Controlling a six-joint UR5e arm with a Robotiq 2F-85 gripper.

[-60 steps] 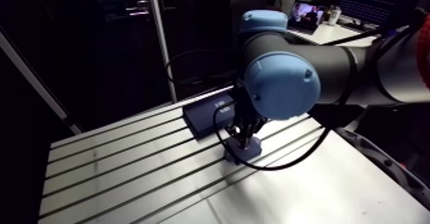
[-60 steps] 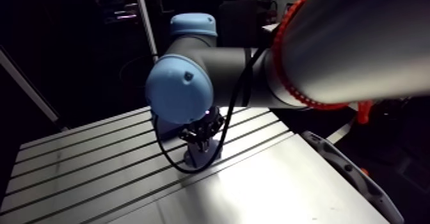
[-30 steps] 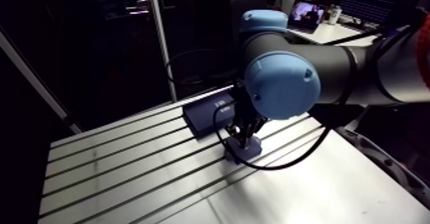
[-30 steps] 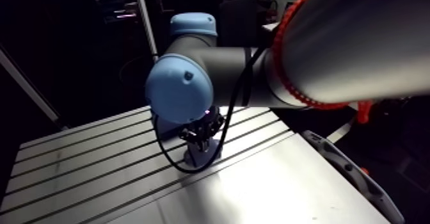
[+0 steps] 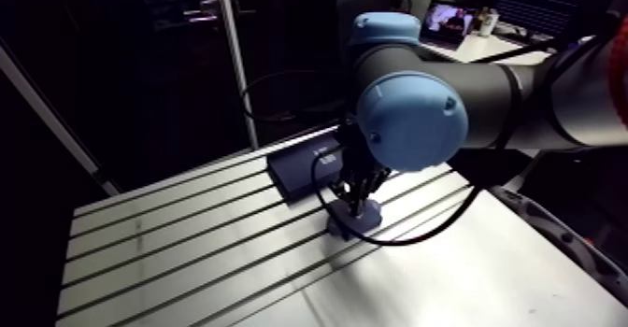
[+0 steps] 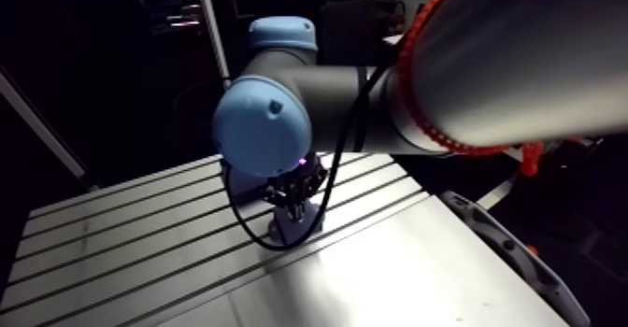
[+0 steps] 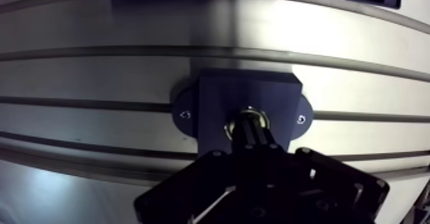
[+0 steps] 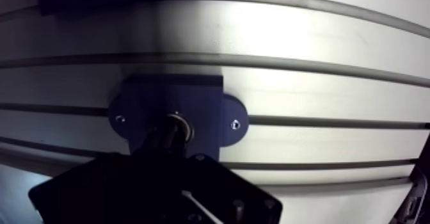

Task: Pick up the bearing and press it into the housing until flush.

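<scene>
The gripper [image 7: 253, 130] has its fingers pressed together into one dark column, tips down on the bearing [image 7: 246, 116], whose shiny rim shows around them in the middle of the dark blue housing [image 7: 214, 98]. The housing sits on the slotted surface [image 7: 96, 73], with screw ears at its three and nine o'clock. In the arm view a dark box [image 5: 297, 169] lies at its ten o'clock.

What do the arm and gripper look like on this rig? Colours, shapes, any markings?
The arm has dark grey tubular links and round, domed light-blue joint caps. One cap has a small dark dot. The gripper is black with a blocky body. No readable markings show.
</scene>
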